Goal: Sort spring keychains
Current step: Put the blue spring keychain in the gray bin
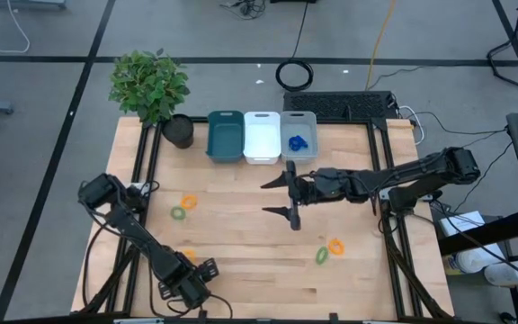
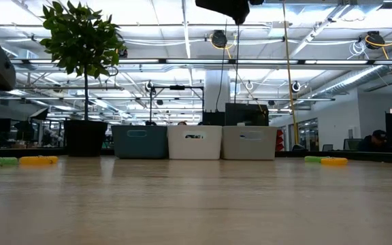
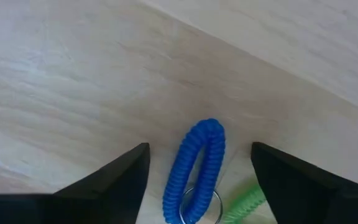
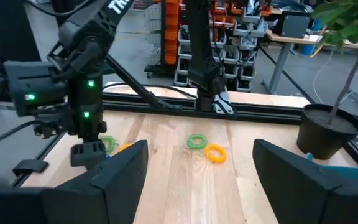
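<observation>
Down at the near left corner of the desk (image 1: 241, 243), the left claw (image 3: 197, 180) sits low over a blue spring keychain (image 3: 197, 168), fingers spread apart on either side of it and not touching it, so nothing is gripped. That blue coil lies flat on the wood with a small metal ring (image 3: 199, 208) at one end, and a green keychain (image 3: 244, 202) pokes in right beside it. From overhead you mostly just see the arm covering that spot, with a bit of orange (image 1: 188, 256) next to it.

Over mid-desk, the right claw (image 1: 281, 198) hangs with its fingers wide open and empty, just in front of the bins.

Other keychains: an orange one (image 1: 189, 202) and a green one (image 1: 179, 213) sit close together on the left side, and another orange (image 1: 335, 245) and green (image 1: 322, 256) pair lies on the right toward the front. A few blue ones (image 1: 297, 142) are already inside the grey bin (image 1: 299, 120). The white bin (image 1: 262, 135) and teal bin (image 1: 226, 135) stand next to it in a row along the back edge, with a potted plant (image 1: 151, 85) at the back left corner.
</observation>
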